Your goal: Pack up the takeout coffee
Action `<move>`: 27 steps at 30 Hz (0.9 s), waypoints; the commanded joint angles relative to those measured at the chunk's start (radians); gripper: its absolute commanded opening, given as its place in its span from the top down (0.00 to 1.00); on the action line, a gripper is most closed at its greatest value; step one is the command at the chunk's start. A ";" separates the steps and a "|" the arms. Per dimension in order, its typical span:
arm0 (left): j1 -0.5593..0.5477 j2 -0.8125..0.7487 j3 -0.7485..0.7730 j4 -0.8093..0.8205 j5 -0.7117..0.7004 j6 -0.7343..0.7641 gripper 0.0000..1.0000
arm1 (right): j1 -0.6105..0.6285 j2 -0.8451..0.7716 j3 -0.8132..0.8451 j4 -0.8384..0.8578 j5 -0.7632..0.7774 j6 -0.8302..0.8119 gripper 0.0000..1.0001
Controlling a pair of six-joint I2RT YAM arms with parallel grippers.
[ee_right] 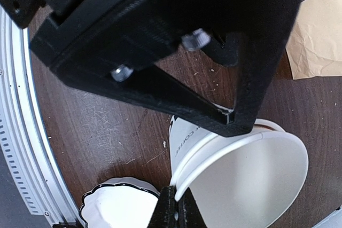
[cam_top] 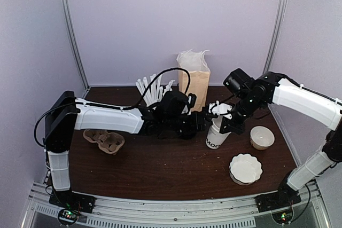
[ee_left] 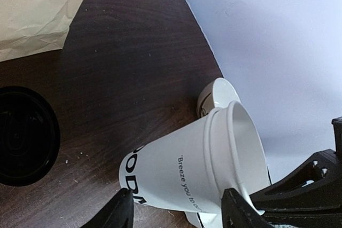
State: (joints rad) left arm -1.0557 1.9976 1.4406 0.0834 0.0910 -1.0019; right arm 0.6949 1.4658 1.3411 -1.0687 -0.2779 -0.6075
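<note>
A lidless white paper cup (cam_top: pixel 216 134) with black lettering leans over on the table, and a second rim shows just inside its own. My right gripper (ee_right: pixel 176 206) is shut on that cup's rim (ee_right: pixel 187 182) from above. My left gripper (ee_left: pixel 176 212) is open. Its fingers (ee_left: pixel 120 212) flank the cup (ee_left: pixel 181 169) without closing on it. A round black lid (ee_left: pixel 21 134) shows at the left edge of the left wrist view. It may be the top of the takeout coffee, but no cup under it can be seen.
A brown paper bag (cam_top: pixel 193 81) stands at the back. Beside it is a cup of white straws (cam_top: pixel 152 89). A cardboard cup carrier (cam_top: pixel 104 141) lies at the left. A small white cup (cam_top: pixel 262 137) and a scalloped white dish (cam_top: pixel 246 168) sit at the right.
</note>
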 commanded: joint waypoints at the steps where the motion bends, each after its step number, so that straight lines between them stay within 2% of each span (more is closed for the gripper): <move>1: 0.003 0.047 -0.004 -0.145 -0.048 0.031 0.42 | 0.006 -0.066 0.015 0.064 0.022 -0.023 1.00; 14: 0.014 0.041 -0.010 -0.157 -0.075 0.055 0.42 | -0.004 -0.089 0.031 0.050 0.066 -0.038 1.00; 19: 0.012 -0.013 -0.054 -0.121 -0.076 0.062 0.42 | -0.009 -0.079 0.013 0.092 0.063 0.003 1.00; 23: -0.013 -0.142 -0.185 0.087 -0.138 0.106 0.37 | -0.049 -0.070 0.000 0.176 0.047 0.124 1.00; 27: -0.016 -0.172 -0.251 0.291 -0.104 0.105 0.35 | -0.062 -0.047 -0.013 0.191 -0.015 0.159 1.00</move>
State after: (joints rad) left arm -1.0603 1.8828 1.2171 0.0917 -0.0082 -0.9287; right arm 0.6468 1.3972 1.3491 -0.9386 -0.2428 -0.5247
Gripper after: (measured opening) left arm 0.644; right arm 0.025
